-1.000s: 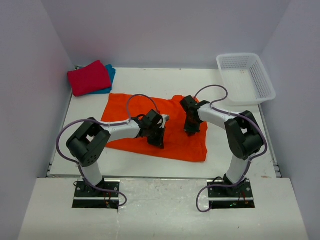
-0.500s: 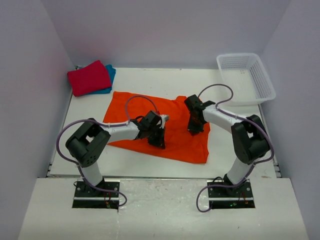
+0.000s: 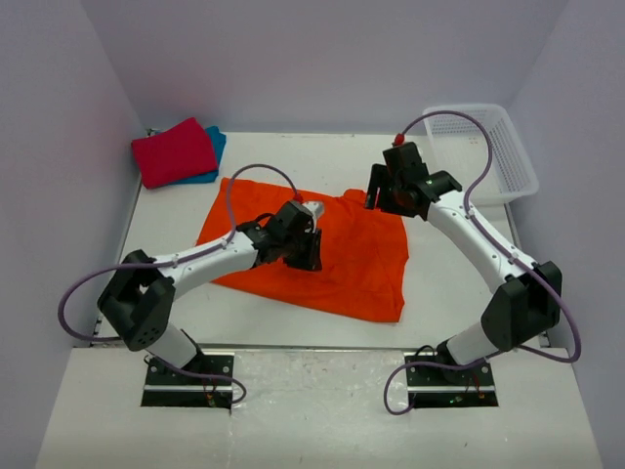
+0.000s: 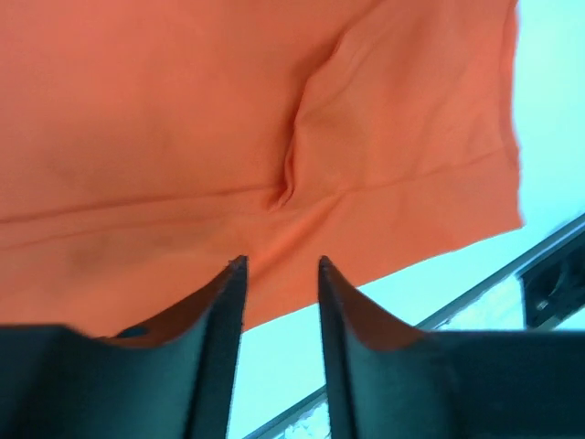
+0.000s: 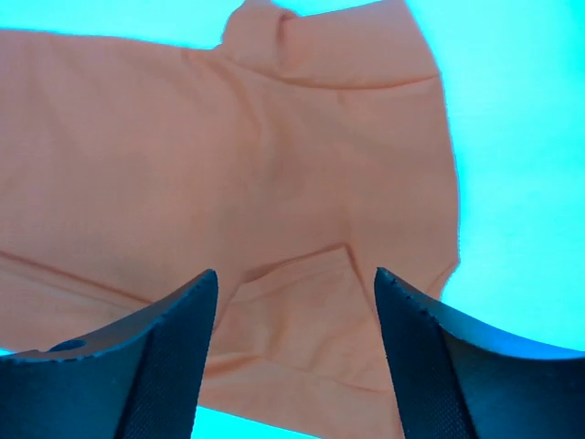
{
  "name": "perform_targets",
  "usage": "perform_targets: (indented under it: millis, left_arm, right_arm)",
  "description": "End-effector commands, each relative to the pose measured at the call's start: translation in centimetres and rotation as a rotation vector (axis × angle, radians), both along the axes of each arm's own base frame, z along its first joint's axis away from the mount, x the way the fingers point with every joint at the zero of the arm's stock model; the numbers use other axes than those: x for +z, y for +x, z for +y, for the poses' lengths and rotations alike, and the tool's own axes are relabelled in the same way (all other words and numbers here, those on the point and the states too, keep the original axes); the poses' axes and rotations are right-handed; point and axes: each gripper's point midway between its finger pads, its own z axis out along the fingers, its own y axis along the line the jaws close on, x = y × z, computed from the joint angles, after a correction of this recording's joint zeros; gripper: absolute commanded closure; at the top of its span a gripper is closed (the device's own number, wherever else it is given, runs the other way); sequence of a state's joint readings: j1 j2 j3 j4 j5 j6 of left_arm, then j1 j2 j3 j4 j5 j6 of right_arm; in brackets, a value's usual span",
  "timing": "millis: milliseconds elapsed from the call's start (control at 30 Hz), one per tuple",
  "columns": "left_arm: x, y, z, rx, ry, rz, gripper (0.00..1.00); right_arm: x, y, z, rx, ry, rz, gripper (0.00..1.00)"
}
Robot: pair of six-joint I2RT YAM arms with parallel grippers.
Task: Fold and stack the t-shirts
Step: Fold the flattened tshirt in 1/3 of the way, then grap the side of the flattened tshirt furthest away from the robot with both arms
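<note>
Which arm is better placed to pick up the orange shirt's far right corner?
Right, probably. The right gripper hangs wide open by that corner of the orange shirt; the left gripper sits over its middle, jaws narrowly apart.

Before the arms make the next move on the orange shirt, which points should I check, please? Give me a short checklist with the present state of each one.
1. Left hand empty: ok, jaws apart, nothing between them.
2. Right hand empty: ok, open wide above the cloth.
3. Orange shirt lying flat: not ok, a pucker and some creases show.
4. Orange shirt wholly on the table: ok.
5. Stack ready: ok, red shirt lies folded on the teal shirt in the far left corner.
</note>
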State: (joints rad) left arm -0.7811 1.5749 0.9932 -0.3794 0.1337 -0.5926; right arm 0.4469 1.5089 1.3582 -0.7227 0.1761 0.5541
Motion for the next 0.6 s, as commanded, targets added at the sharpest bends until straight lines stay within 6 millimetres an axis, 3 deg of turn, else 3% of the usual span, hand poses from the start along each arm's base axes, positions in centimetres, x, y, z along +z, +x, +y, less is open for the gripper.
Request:
perform_targets:
  millis: [0, 33, 67, 100, 133, 167, 200, 233, 267, 300, 367, 400, 433, 567]
  left_arm:
    - [5.6, 2.7, 0.1, 0.080, 0.006, -0.132, 0.61]
    - [6.1, 3.5, 0.1, 0.094, 0.024, -0.154, 0.58]
    - [7.9, 4.8, -0.5, 0.106, 0.011, -0.197, 0.55]
    - [6.9, 5.5, -0.4, 0.093, 0.062, -0.190, 0.55]
    - [8.6, 7.2, -1.2, 0.101, 0.049, -0.227, 0.57]
    - [8.7, 8.4, -1.2, 0.110, 0.059, -0.230, 0.76]
    - [6.7, 9.4, -1.5, 0.091, 0.098, -0.200, 0.91]
    - [7.8, 11.0, -2.3, 0.093, 0.071, -0.213, 1.00]
    - [7.6, 12.6, -1.9, 0.109, 0.063, -0.202, 1.00]
    - [5.5, 13.5, -2.2, 0.087, 0.077, -0.159, 1.00]
    - [5.9, 17.1, -1.6, 0.130, 0.075, -0.195, 1.00]
    - [3.2, 18.0, -0.9, 0.138, 0.121, -0.143, 1.00]
    - [3.9, 20.3, 0.0, 0.175, 0.108, -0.153, 1.00]
    - [1.5, 23.8, 2.0, 0.219, 0.125, -0.114, 1.00]
  right_arm:
    - [-0.1, 0.8, -2.9, -0.046, -0.077, 0.038, 0.29]
    - [-0.1, 1.0, -3.1, -0.049, -0.074, 0.047, 0.29]
    - [0.5, 1.6, -3.0, -0.048, -0.056, 0.048, 0.30]
    - [0.7, 1.9, -3.2, -0.048, -0.052, 0.049, 0.41]
    - [1.4, 2.3, -3.0, -0.038, -0.040, 0.036, 0.61]
    - [1.5, 2.4, -2.9, -0.032, -0.034, 0.035, 0.87]
    - [1.8, 2.5, -3.2, -0.045, -0.027, 0.031, 1.00]
    - [2.0, 2.5, -3.1, -0.042, -0.019, 0.026, 1.00]
    - [2.3, 2.6, -2.9, -0.032, -0.011, 0.017, 1.00]
    - [2.3, 2.7, -3.0, -0.029, -0.008, 0.015, 1.00]
    - [2.6, 2.9, -2.9, -0.016, -0.005, 0.010, 1.00]
    - [2.5, 3.0, -2.8, -0.003, -0.001, 0.019, 1.00]
    - [2.7, 3.0, -2.4, 0.012, 0.014, 0.018, 1.00]
    - [2.0, 3.7, -2.3, 0.011, 0.030, 0.044, 1.00]
